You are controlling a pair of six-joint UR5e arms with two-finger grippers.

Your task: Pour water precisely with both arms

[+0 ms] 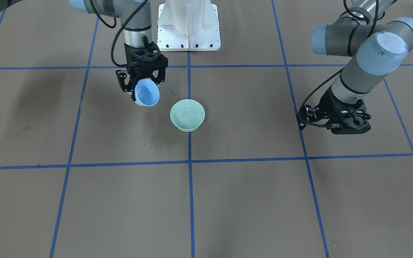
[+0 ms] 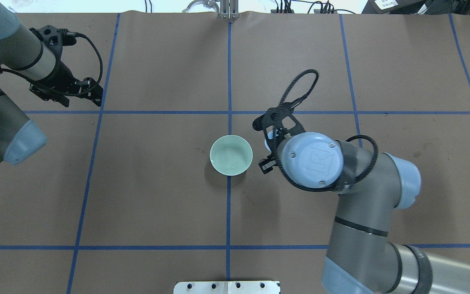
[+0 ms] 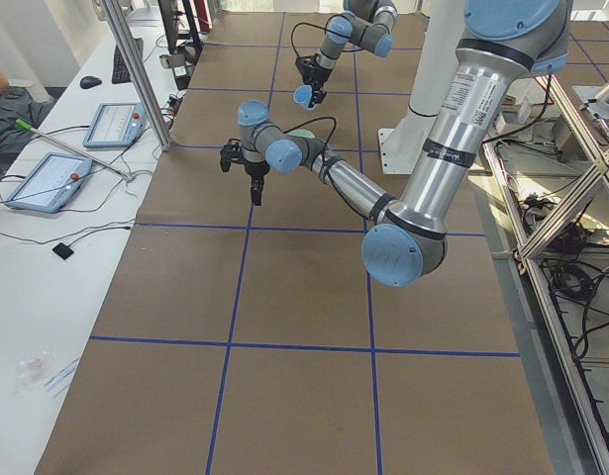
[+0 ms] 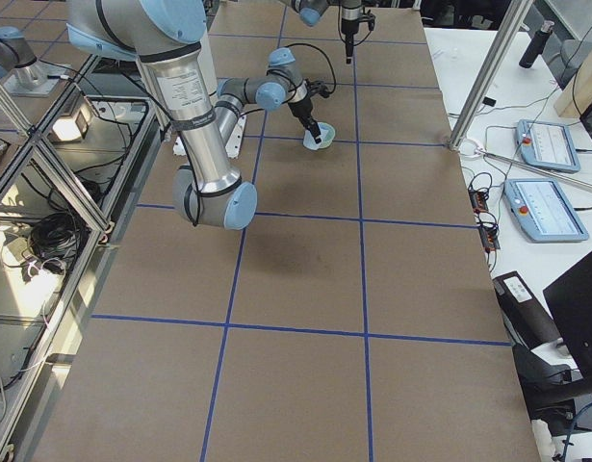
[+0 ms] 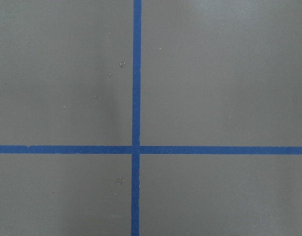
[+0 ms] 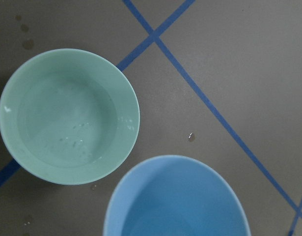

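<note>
The right arm (image 2: 357, 212) is reached to mid-table; the right gripper (image 1: 143, 77) is clenched on a tilted blue cup (image 1: 147, 94), held just beside a green bowl (image 1: 187, 114) where the water (image 6: 67, 132) lies. The left gripper (image 1: 348, 123) is hung well apart; it is open.

so the standing bowl (image 1: 187, 114) sits mid-table (image 1: 228, 208) right on the centre tape line (image 1: 191, 200), with the water (image 6: 67, 132) in it. The lifted cup (image 1: 147, 94) hangs in the right gripper (image 1: 142, 84) just beside it, on the robot's right. The left gripper (image 1: 348, 123) is well apart on the robot's left, over a tape crossing (image 5: 136, 149). The pedestal (image 1: 188, 25) is behind the standing bowl
</note>
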